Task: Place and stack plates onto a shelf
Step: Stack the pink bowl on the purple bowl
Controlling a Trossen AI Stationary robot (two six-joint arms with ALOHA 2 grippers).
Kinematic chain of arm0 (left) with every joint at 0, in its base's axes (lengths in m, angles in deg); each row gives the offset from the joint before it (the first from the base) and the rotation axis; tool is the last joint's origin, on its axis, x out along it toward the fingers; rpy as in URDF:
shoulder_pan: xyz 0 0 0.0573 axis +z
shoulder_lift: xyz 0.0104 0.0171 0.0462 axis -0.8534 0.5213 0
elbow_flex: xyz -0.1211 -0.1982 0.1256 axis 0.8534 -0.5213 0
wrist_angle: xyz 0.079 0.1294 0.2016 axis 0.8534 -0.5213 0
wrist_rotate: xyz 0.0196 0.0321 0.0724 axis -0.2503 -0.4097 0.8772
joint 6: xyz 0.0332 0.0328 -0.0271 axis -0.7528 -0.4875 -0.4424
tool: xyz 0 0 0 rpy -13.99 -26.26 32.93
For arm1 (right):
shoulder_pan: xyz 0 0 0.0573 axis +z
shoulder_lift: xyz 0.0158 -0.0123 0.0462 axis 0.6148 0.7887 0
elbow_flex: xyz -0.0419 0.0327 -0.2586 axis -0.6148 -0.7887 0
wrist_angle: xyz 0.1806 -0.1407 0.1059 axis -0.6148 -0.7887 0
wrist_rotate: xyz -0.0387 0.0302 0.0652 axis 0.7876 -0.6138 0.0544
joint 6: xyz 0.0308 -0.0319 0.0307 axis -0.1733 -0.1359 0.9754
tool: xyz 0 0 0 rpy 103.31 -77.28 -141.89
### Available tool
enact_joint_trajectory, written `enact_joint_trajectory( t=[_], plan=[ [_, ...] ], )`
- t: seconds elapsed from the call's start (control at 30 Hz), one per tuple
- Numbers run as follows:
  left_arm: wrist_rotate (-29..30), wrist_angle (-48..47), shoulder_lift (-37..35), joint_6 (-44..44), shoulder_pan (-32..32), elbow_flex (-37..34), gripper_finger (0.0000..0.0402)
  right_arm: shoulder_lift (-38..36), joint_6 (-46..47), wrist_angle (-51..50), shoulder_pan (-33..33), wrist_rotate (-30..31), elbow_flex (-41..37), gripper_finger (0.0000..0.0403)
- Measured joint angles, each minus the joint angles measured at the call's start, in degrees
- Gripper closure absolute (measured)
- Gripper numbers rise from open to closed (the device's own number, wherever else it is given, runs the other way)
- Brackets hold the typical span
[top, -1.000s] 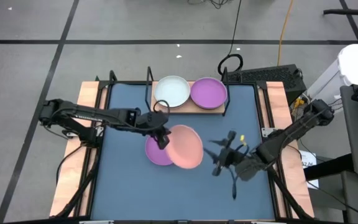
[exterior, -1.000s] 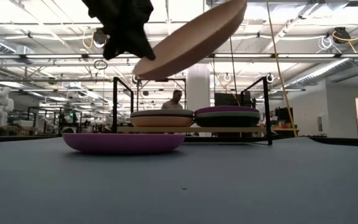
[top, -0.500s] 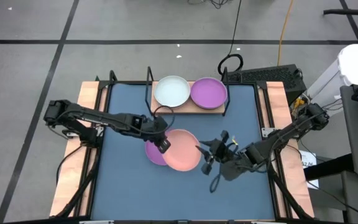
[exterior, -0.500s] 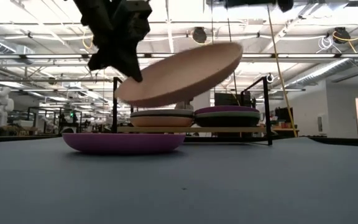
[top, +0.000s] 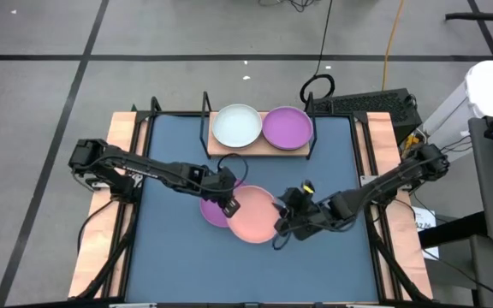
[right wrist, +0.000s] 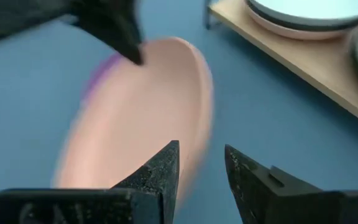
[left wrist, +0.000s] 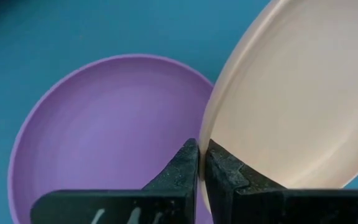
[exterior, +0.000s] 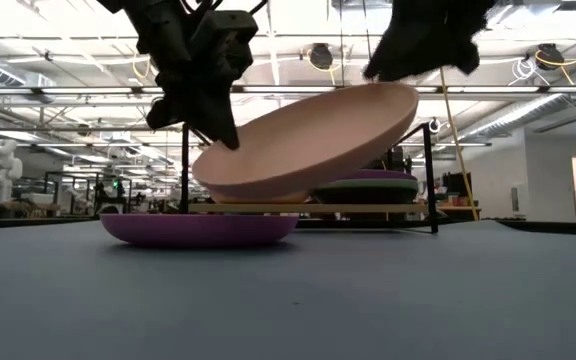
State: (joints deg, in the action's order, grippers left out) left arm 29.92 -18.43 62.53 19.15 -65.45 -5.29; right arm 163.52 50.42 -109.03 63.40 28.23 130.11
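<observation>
Two grippers meet at one pink plate (top: 252,215), held tilted in the air above the table (top: 169,265) and partly over a purple plate (top: 213,211) lying flat: the left gripper (left wrist: 201,163) is clamped on its rim, while the right gripper (right wrist: 201,165) has its fingers apart straddling the opposite rim. If the left lets go before the right closes firmly, the plate could slip onto the purple one, well short of the shelf (top: 255,146). No brand, label or writing is readable.

A pink plate (top: 253,214) overlaps a purple plate (top: 213,210) on the blue tabletop (top: 169,257); both grippers are black; on the light-wood shelf (top: 255,143) with its black wire frame sit a white plate (top: 236,125) and another purple plate (top: 287,127)
</observation>
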Motion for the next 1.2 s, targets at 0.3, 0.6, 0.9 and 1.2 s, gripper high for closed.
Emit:
enact_joint_trajectory(
  t=[0.3, 0.6, 0.9, 1.2],
  plan=[
    [0.84, 0.24, -0.02, -0.21, -0.37, 0.0, 0.0382, 1.1, -1.2, -0.76, -1.77, -0.34, -0.05, 0.0291],
    [2.99, 5.12, -0.02, -0.6, -0.6, -0.09, 0.0382, 1.08, -3.19, -1.76, -2.8, 0.24, -1.92, 0.0373],
    [8.85, 8.24, 0.0, -7.71, -1.98, -0.2, 0.037, 0.78, -2.44, -1.67, -4.19, 0.64, -4.2, 0.0397],
    [14.93, 20.55, -0.19, -19.76, -2.97, 0.04, 0.0223, 0.51, -5.35, -1.75, -5.23, -0.62, -4.27, 0.0401]
  ],
)
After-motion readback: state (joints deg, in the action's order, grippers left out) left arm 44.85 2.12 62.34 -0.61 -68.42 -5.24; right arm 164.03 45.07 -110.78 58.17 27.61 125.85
